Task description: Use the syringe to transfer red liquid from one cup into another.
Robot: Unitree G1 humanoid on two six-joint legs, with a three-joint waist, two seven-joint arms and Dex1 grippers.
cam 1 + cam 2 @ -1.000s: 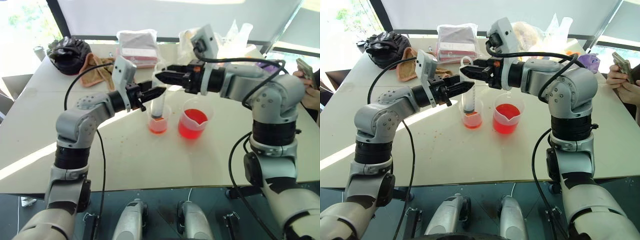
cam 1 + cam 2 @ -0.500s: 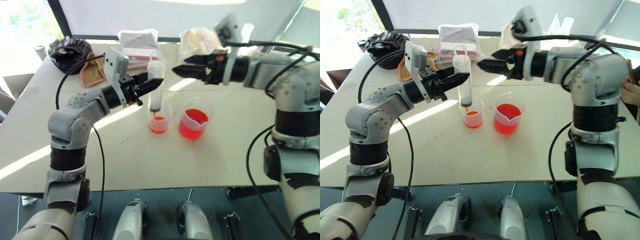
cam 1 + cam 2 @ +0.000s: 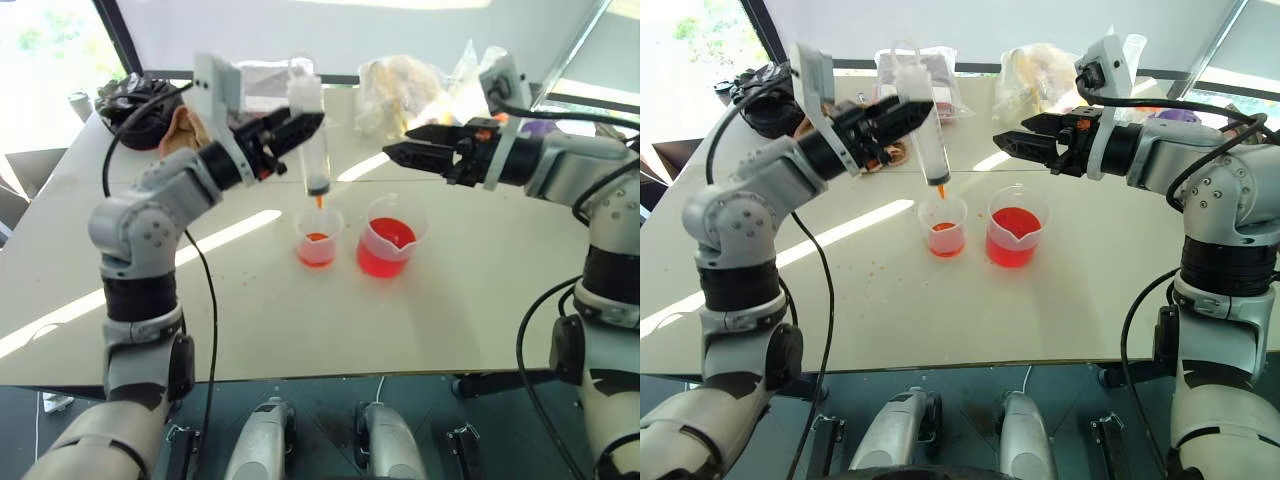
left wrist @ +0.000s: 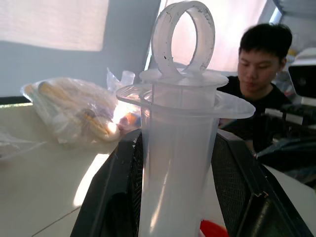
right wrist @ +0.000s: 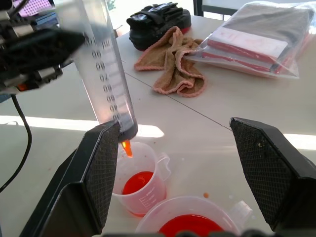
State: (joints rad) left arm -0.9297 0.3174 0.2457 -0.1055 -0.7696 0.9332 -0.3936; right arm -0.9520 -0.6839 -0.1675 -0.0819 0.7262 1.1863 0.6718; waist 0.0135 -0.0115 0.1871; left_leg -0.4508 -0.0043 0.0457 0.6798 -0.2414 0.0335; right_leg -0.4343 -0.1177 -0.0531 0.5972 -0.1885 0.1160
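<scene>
So, on the table (image 3: 250,310) the wide spouted beaker (image 3: 391,238) holds a good pool of red liquid (image 3: 385,255), and the narrow cup (image 3: 319,236) just at its 9 o'clock has a shallow red layer; I judge a share delivered and more left to move; my left end effector (image 3: 298,131) is pinched on the syringe (image 3: 312,140), upright, plunger pushed fully in, orange tip hanging above the narrow cup and clear of it; my right end effector (image 3: 398,152), fingers spread and empty, hovers level at the syringe's 3 o'clock, above the beaker.
</scene>
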